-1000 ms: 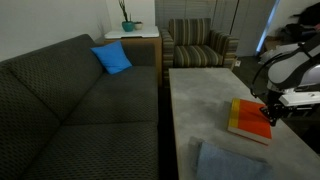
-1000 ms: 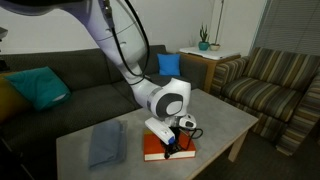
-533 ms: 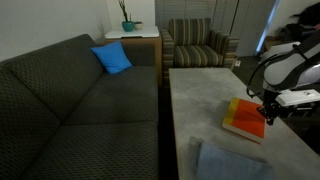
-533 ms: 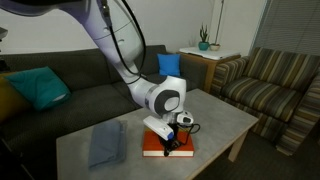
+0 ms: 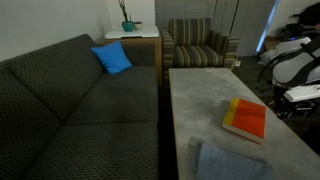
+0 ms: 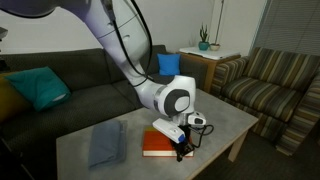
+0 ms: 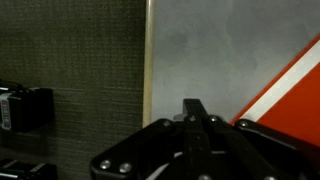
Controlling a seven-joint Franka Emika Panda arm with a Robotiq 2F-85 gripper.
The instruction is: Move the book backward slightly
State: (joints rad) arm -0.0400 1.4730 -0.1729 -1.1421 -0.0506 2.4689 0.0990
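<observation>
Living-room furniture frames the scene. At the far left, a long way from the jaws, a dark sofa carries a blue pillow at its far end, and a striped armchair stands beyond it. Right of the sofa runs the grey worktop. A folded grey-blue cloth lies at its near end, well apart from the jaws.

Further right, the book lies flat on the worktop, just beside the jaws. The white arm sits at the right edge of that view.

The jaws are pressed fully together and hold nothing. In the wrist view their tips point at bare worktop, and only a red corner of the book shows to their right.

Half a second ago those closed tips pressed against the book's side. Now they have come off past the book's edge, and the arm has drawn back. Over the last second the book has slid a little across the worktop. The nudge therefore looks finished, and only the arm's retreat seems left.
</observation>
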